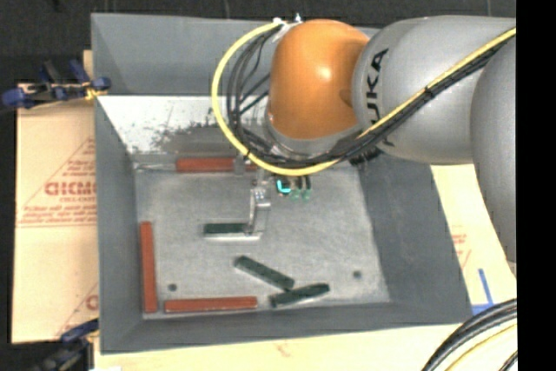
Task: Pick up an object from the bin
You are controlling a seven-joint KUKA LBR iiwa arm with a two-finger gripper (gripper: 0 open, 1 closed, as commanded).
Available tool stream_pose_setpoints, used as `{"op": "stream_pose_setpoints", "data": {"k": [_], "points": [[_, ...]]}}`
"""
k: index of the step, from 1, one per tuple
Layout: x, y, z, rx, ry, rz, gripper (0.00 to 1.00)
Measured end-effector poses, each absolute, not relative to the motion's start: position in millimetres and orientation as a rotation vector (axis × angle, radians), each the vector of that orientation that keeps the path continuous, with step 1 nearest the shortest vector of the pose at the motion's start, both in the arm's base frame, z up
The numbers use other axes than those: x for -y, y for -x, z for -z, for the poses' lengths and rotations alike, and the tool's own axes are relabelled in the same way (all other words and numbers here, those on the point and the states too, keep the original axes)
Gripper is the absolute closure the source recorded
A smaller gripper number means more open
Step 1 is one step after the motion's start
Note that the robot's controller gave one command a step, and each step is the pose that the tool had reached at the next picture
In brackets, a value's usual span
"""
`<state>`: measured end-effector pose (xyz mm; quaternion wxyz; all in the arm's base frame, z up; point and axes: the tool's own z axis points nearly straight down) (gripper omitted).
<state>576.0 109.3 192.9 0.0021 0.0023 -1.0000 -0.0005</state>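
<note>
Dark green bar point(224, 230), flat, narrow and matte, lies near the middle of the speckled floor of the grey metal bin point(408, 230). Your gripper point(257, 220) stands at its right end, close enough that you cannot tell whether they touch or whether the gripper is open or closed. The glossy, rounded orange cover point(313, 82) and looped cables point(228, 96) hide the wrist.

You have three green bars in all. The second green bar point(263, 272) and third green bar point(300, 294) lie near the front, ends close together.

There are three red-brown bars:
- The back red-brown bar point(204, 163) has its right end hidden under the cables.
- The left red-brown bar point(148, 267) lies along the left wall.
- The front red-brown bar point(211, 304) lies along the front wall.
</note>
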Motion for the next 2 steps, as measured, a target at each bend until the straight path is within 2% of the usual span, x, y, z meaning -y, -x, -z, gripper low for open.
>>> {"op": "stream_pose_setpoints", "data": {"k": [1,2], "points": [[-108.6,-577.9,-197.5,3.145,-0.002,0.003,0.0],[-108.8,-577.4,-141.9,3.145,0.141,0.004,0.0]]}}
